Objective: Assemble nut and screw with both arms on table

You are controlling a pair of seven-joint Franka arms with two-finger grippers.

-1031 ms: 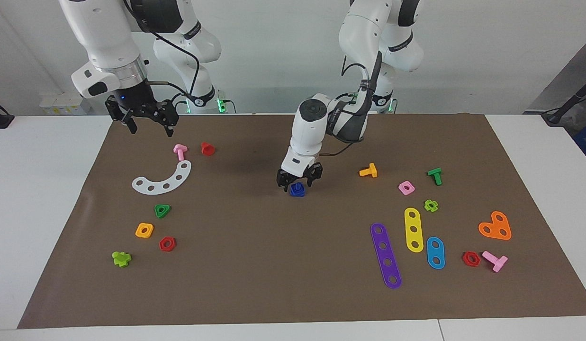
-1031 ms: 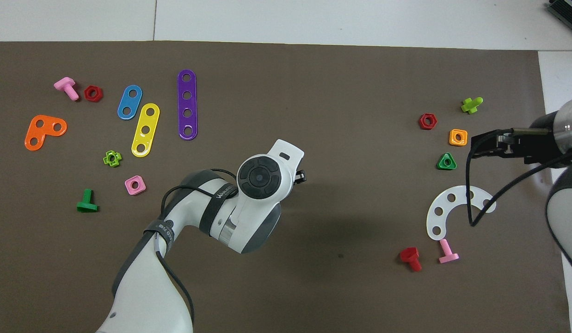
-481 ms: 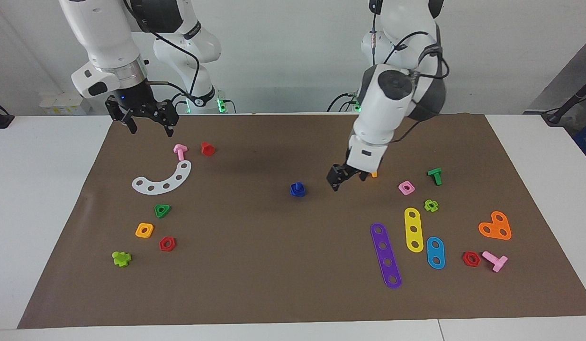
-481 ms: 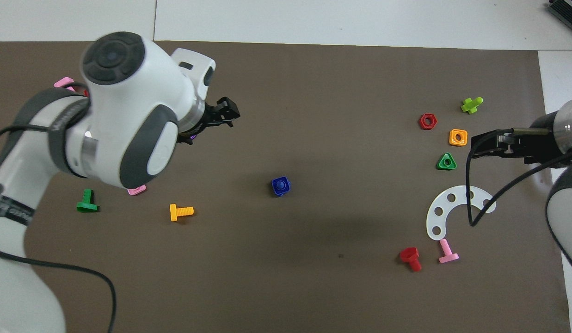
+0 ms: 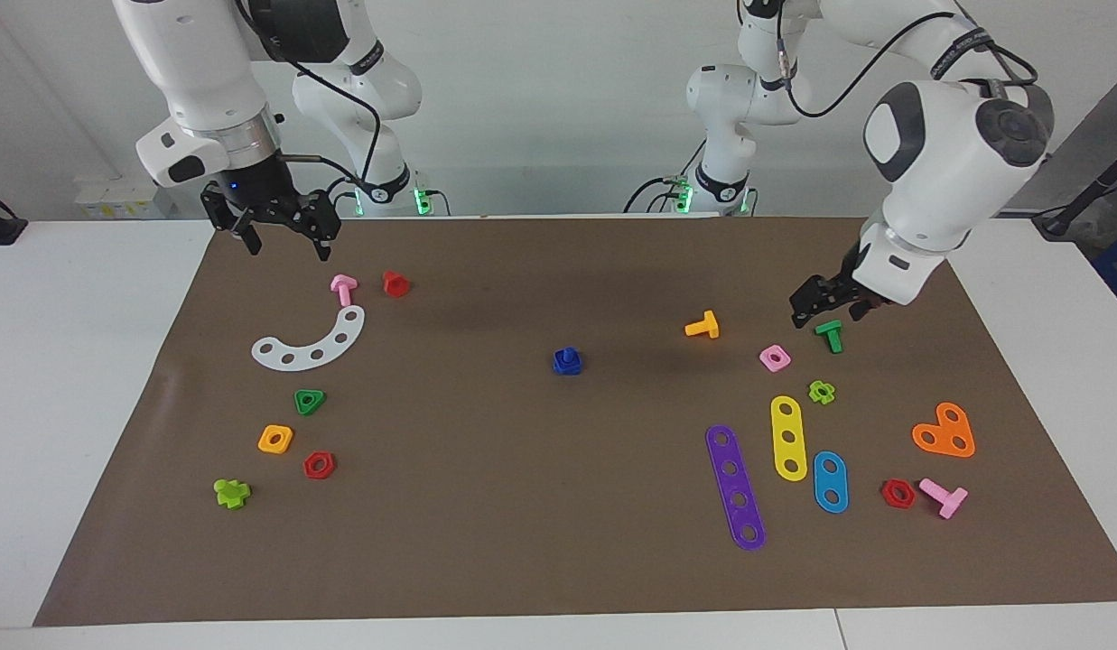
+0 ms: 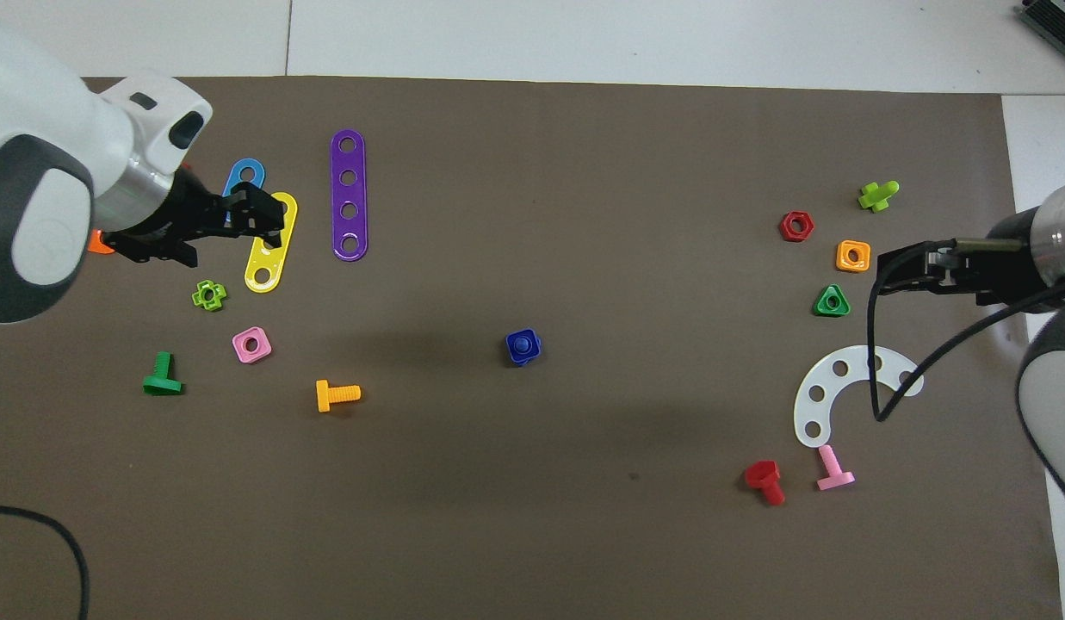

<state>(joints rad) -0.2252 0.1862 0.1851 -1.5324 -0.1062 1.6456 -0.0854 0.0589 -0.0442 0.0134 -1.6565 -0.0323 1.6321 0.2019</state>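
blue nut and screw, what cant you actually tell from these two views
- Screw in nut: too small in both views to show whether it is seated.
- Orange heart plate: overhead view, mostly hidden under the left gripper.
- Right gripper: overhead view, arm cut off by the edge.

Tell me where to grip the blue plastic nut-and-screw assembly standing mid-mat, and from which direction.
Come straight down on the blue plastic nut-and-screw assembly: it stands alone mid-mat with open brown mat all around. Close the fingers across two flat opposite sides of the square nut at its base; the stubby part on top looks too small for a sure hold.
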